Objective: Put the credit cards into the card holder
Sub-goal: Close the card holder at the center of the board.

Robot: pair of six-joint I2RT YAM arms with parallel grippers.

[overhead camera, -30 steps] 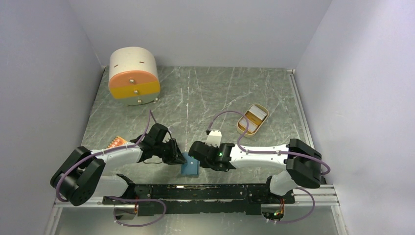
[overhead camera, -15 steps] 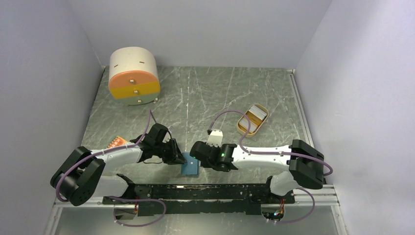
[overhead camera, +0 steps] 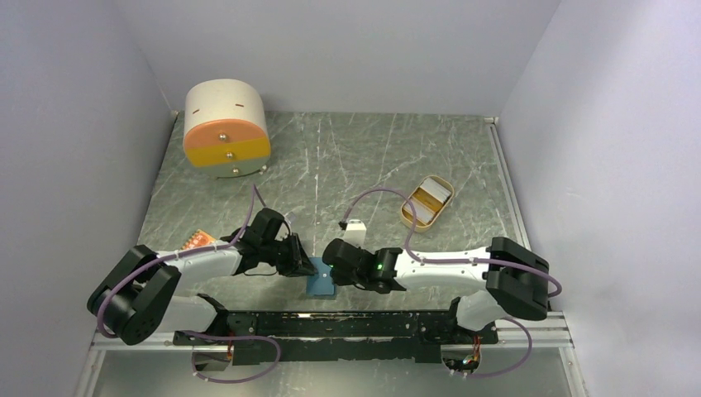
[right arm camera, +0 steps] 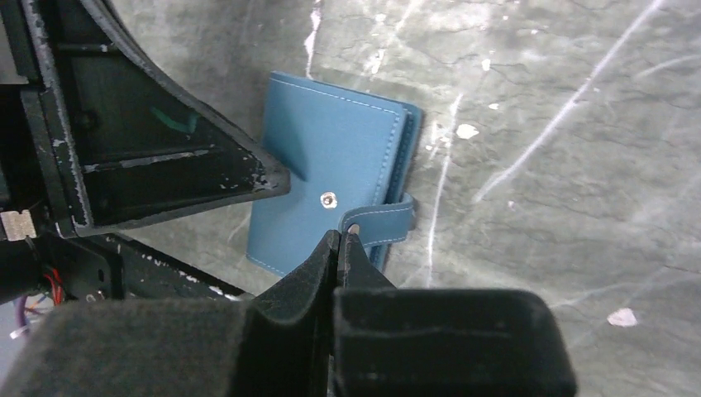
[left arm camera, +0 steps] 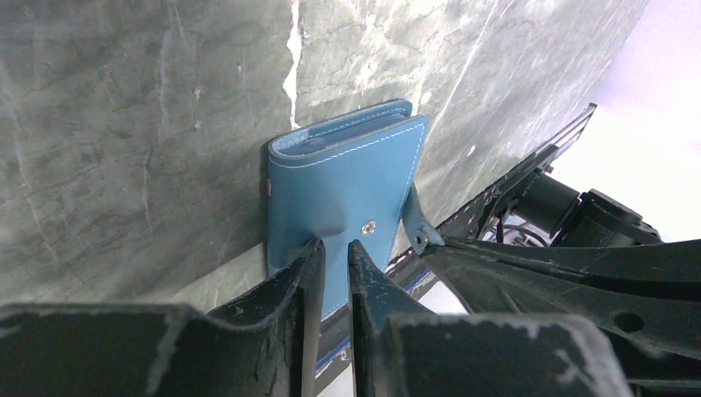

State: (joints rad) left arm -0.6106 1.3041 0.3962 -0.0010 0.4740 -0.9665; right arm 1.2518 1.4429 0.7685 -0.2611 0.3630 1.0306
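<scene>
The card holder (overhead camera: 321, 284) lies folded at the bench's (overhead camera: 347, 165) 6 o'clock edge, its long axis running 12 to 6, directly between the two arms. The right gripper (right arm camera: 343, 236) reaches in from 3 o'clock with its jaws closed on the unsnapped snap tab (right arm camera: 382, 223). The left gripper (left arm camera: 335, 248), at 9 o'clock, has jaws nearly closed, its tips bearing on the holder's upper face. Opening the flap looks like the right arm's job.

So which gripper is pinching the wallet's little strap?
The right gripper: its tips close on the snap tab. The left gripper rests on the upper face of the blue wallet instead.
</scene>
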